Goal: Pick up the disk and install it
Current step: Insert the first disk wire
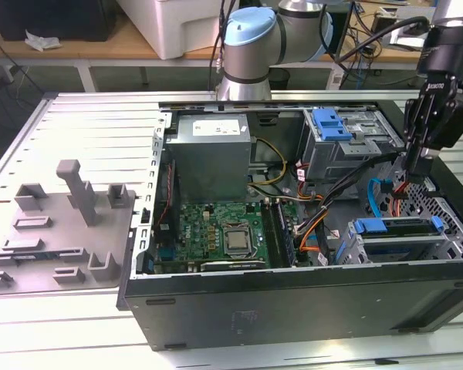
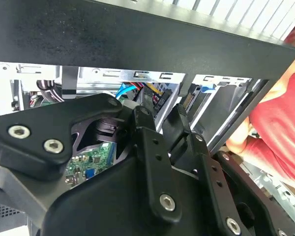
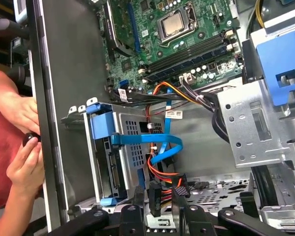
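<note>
The disk [image 1: 397, 228] sits in its blue carrier inside the grey drive cage [image 1: 447, 248] at the front corner of the open computer case, on the exterior view's right. In the first wrist view the disk [image 3: 113, 167] shows end-on in that cage, with a blue flat cable [image 3: 157, 142] curving off it. My gripper [image 1: 415, 173] hangs just behind the cage, over orange and red wires. In both wrist views the gripper [image 3: 167, 196] [image 2: 161, 114] is open by a narrow gap, most likely with something between its fingers.
A second grey cage with a blue bracket [image 1: 332, 123] stands further back in the case. The motherboard [image 1: 224, 227] lies in the middle. A person's hands [image 3: 24, 142] and red sleeve [image 2: 280, 128] are at the case's outer wall. A grey fixture plate [image 1: 62, 231] lies on the exterior view's left.
</note>
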Motion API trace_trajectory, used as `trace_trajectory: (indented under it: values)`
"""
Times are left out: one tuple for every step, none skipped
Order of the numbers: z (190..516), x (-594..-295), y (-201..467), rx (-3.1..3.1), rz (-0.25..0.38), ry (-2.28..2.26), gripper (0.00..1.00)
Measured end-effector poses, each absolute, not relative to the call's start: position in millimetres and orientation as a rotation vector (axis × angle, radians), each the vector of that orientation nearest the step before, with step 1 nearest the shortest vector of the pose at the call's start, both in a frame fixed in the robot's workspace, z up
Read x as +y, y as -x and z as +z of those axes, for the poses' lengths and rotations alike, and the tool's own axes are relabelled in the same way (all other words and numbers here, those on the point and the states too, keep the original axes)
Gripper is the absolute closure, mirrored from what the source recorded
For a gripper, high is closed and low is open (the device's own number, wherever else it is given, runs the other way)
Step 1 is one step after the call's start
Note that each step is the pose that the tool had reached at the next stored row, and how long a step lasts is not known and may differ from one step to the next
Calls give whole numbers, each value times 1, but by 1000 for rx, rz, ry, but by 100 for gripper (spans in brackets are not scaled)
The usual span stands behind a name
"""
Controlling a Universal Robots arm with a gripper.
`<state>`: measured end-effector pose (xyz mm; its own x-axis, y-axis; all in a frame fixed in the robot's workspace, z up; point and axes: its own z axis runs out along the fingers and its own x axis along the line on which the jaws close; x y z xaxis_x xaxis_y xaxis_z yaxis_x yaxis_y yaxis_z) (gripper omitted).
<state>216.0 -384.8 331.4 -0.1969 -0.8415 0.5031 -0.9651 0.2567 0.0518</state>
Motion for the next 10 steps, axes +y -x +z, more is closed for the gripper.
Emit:
trace_trajectory:
  values:
    - [331, -385, -216, -2104, 384, -1637, 65]
    - [331, -385, -216, -2106, 383, -1635, 65]
    - [330, -385, -216, -2108, 382, -1631, 65]
    - [330, -385, -216, -2111, 380, -1627, 65]
    - [330, -385, -217, -2112, 380, -1625, 65]
    - [330, -385, -217, -2113, 379, -1623, 65]
    - [330, -386, -218, -2114, 378, -1621, 65]
    - [330, -386, -219, -2115, 377, -1619, 65]
    - [330, -386, -219, -2116, 377, -1618, 65]
    - [330, -386, -219, -2117, 377, -1617, 65]
